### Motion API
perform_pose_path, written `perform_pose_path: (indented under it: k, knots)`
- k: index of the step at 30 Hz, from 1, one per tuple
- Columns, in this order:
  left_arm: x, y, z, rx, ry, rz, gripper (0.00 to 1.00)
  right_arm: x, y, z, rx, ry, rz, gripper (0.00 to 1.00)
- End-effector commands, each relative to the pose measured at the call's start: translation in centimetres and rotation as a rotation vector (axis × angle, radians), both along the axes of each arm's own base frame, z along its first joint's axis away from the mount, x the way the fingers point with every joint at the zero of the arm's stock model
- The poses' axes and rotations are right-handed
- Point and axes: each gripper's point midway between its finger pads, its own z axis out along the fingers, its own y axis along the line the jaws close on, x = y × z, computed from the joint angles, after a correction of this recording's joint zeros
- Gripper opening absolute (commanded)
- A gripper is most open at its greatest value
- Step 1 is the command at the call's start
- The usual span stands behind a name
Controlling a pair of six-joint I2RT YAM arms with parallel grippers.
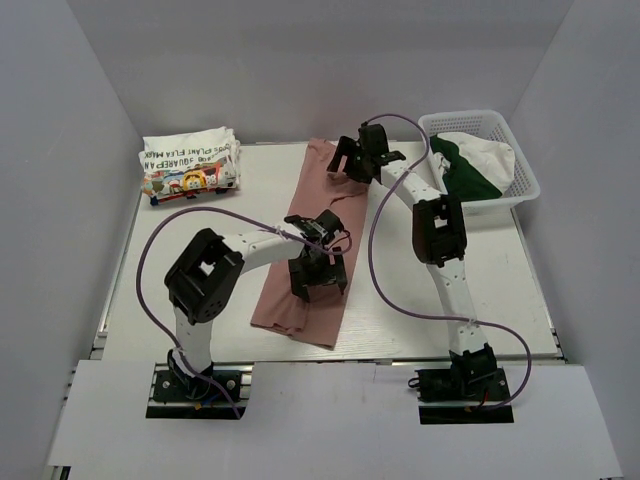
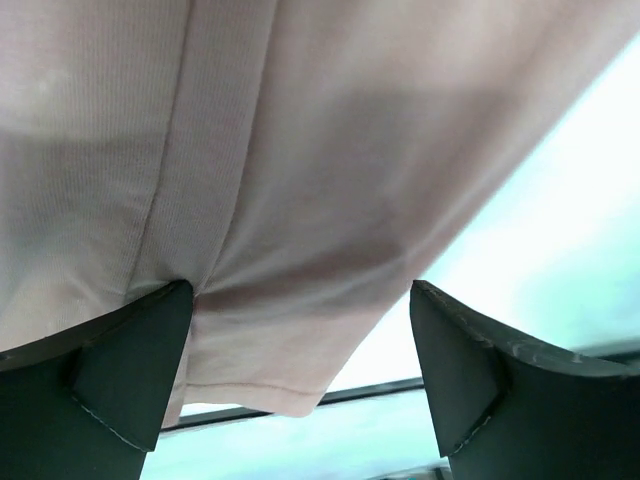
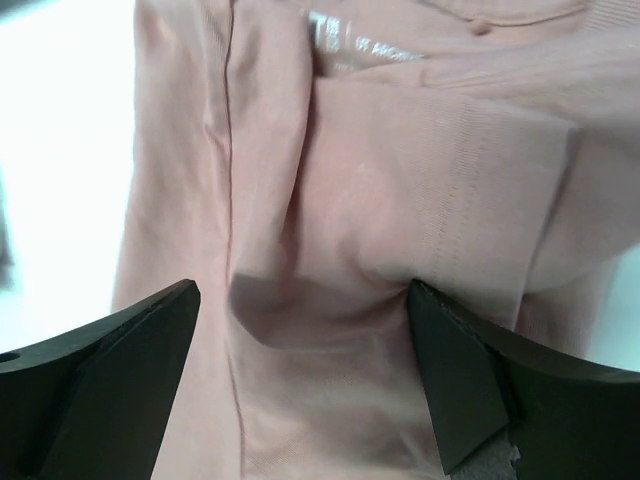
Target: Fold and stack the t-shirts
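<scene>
The dusty-pink shirt point(image 1: 305, 270) lies on the table as a long narrow strip running from the back centre towards the front. My left gripper point(image 1: 320, 282) is over its lower part. In the left wrist view the left gripper point(image 2: 300, 290) is open, with the pink shirt point(image 2: 300, 150) and its hemmed corner between the spread fingers. My right gripper point(image 1: 350, 160) is at the strip's far end. In the right wrist view it point(image 3: 303, 288) is open, its fingers wide apart on the pink cloth point(image 3: 350, 200) just below the neck label. The white shirt point(image 1: 190, 165) with cartoon print lies folded at the back left.
A white plastic basket point(image 1: 524, 165) stands at the back right, holding green and white clothes. The right arm's purple cable loops over the table between the arms. White walls enclose the table on three sides.
</scene>
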Motion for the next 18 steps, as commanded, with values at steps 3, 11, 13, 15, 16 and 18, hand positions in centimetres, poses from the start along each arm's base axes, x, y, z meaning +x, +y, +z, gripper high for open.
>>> perform_pose_path:
  k: [3, 11, 13, 15, 16, 18]
  knots:
    - [0.3, -4.8, -2.0, -0.142, -0.043, 0.061, 1.0, 1.1, 1.5, -3.8, 0.083, 0.009, 0.02, 0.91]
    - [1.5, -7.5, 6.4, -0.247, -0.363, -0.104, 1.0, 0.1, 1.1, 6.6, 0.01, -0.187, 0.152, 0.91]
    - [0.7, -5.1, 7.2, -0.192, -0.405, -0.102, 1.0, -1.9, 0.4, 8.1, -0.03, -0.196, 0.176, 0.91]
    - [0.1, -2.9, 7.6, -0.146, -0.443, -0.089, 1.0, -3.1, -0.7, 13.5, -0.046, -0.279, 0.154, 0.91]
    - [-0.6, -0.5, 6.6, -0.068, -0.457, -0.082, 1.0, -5.2, -1.7, 9.1, -0.09, -0.187, 0.157, 0.91]
    - [-0.5, 2.3, 8.6, -0.043, -0.533, 0.0, 1.0, -6.7, -2.3, 13.4, -0.066, -0.27, 0.148, 0.91]
